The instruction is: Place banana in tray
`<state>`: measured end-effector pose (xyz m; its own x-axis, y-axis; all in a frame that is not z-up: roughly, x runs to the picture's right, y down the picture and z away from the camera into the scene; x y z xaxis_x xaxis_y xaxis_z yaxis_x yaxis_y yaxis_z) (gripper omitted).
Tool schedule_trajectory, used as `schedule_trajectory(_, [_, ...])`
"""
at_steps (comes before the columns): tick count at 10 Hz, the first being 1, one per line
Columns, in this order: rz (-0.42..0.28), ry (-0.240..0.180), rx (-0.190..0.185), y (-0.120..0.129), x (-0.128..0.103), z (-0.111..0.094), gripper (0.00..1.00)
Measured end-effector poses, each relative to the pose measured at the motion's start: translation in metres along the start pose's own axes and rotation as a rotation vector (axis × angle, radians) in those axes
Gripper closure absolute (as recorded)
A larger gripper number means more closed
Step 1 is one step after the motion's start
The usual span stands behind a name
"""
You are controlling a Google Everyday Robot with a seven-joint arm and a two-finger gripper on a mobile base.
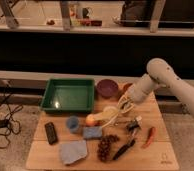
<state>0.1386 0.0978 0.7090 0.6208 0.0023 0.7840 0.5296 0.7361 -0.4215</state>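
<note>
The robot's white arm [162, 80] reaches in from the right, over the wooden table [157, 159]. Its gripper [122, 106] hangs well above the middle of the table, just to the right of the green tray [47, 96]. The fingers are squeezed shut on the banana [110, 115]. The banana is pale yellow and sticks out to the left and down from the gripper. It is close to the tray's right side, but it is not in the tray. It is hard to tell if its low end touches the table.

A purple bowl [108, 88] sits just right of the tray, at the back of the table. An orange bowl [125, 87] peeks out beside it, partly hidden by the arm.

In front of the tray are a small blue cup [73, 123] and a round orange fruit [91, 120], near each other. A blue sponge [92, 133] lies just in front of the fruit. A black remote [51, 132] lies at the left side of the table. A grey cloth [73, 151] is near the front edge, and a bunch of dark grapes [105, 146] lies beside it. A long black tool [122, 149] lies right of the grapes. A red pepper [150, 136] lies near the right side.
</note>
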Motion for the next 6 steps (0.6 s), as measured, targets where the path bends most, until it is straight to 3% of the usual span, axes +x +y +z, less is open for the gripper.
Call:
schedule_trajectory(4, [-0.040, -0.028, -0.011, -0.005, -0.006, 0.009, 0.97])
schedule_trajectory(6, [-0.110, -0.058, -0.026, -0.030, -0.029, 0.026, 0.97])
